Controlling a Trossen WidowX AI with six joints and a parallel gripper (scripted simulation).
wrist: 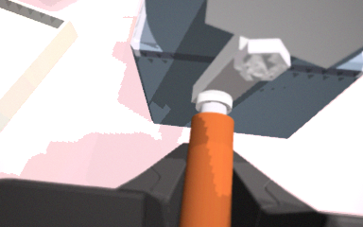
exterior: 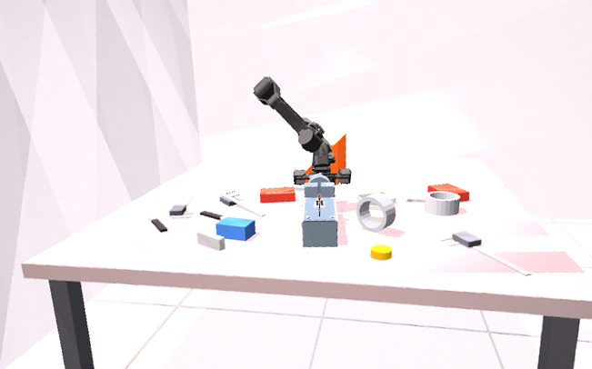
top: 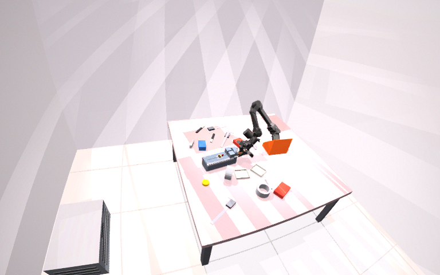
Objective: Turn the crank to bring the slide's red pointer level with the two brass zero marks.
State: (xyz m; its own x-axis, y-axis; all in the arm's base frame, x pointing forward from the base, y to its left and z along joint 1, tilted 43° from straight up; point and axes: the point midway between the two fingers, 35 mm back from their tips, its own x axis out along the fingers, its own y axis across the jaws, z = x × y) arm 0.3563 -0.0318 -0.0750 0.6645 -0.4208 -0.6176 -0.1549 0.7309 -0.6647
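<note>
The blue-grey machine point(top: 217, 163) point(exterior: 320, 232) point(wrist: 265, 113) stands on the table, its crank end facing the arm. My gripper point(top: 241, 151) point(exterior: 321, 177) point(wrist: 204, 153) is shut on the orange crank handle point(wrist: 213, 137) at that end. The handle points up between the fingers in the wrist view. The grey crank arm point(wrist: 224, 78) runs from the handle up and right to a pale hub bolt point(wrist: 262, 59). On the machine's top, the tiny red pointer point(top: 222, 154) point(exterior: 319, 197) appears slightly to the crank side of the yellow zero marks point(top: 219, 156). The exact offset is too small to tell.
A red block point(top: 236, 140) point(exterior: 277, 195) lies beside the gripper. An orange angled panel point(top: 278, 146) stands near the arm's base. A grey ring point(top: 228, 172) point(exterior: 375, 212) and shallow trays point(top: 241, 178) lie on the other side. A blue block point(top: 201, 145) point(exterior: 235, 228) sits beyond the machine.
</note>
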